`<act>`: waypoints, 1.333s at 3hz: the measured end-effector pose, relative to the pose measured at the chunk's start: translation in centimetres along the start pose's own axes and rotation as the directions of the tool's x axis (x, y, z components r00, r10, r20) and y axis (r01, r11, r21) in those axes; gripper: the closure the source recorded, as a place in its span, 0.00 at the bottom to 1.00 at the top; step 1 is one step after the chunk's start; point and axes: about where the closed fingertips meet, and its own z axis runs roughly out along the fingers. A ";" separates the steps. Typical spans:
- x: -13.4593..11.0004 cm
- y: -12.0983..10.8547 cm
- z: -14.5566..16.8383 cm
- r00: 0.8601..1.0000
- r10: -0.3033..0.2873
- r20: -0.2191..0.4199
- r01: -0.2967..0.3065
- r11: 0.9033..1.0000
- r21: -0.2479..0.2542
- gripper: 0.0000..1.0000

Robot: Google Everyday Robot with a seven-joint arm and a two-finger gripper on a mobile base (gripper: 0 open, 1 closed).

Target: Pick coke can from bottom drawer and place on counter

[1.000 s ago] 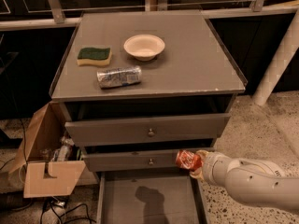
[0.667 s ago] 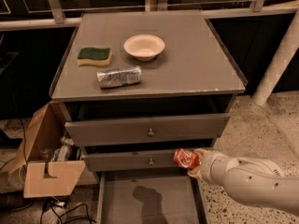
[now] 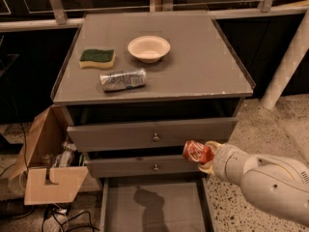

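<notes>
The coke can [image 3: 195, 152] lies sideways, clamped in the gripper [image 3: 207, 156]. It hangs in the air before the right end of the middle drawer [image 3: 140, 167], above the open bottom drawer [image 3: 154, 211] and below the counter [image 3: 193, 66].

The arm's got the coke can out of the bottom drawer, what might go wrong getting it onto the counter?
The gripper holds the coke can low, in front of the middle drawer and below the counter rim; rising straight up, it may clip the top drawer front or that rim. The silver can lying on its side on the counter could roll if bumped.
</notes>
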 end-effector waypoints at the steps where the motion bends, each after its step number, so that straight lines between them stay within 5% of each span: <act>1: -0.2 -1.7 -1.9 1.000 0.005 0.006 -0.005 0.999 0.052 1.00; 2: -0.3 -1.9 -2.1 1.000 0.005 0.007 -0.005 0.998 0.057 1.00; 4: -1.9 -8.3 -7.4 0.999 -0.032 -0.005 0.032 0.983 0.182 1.00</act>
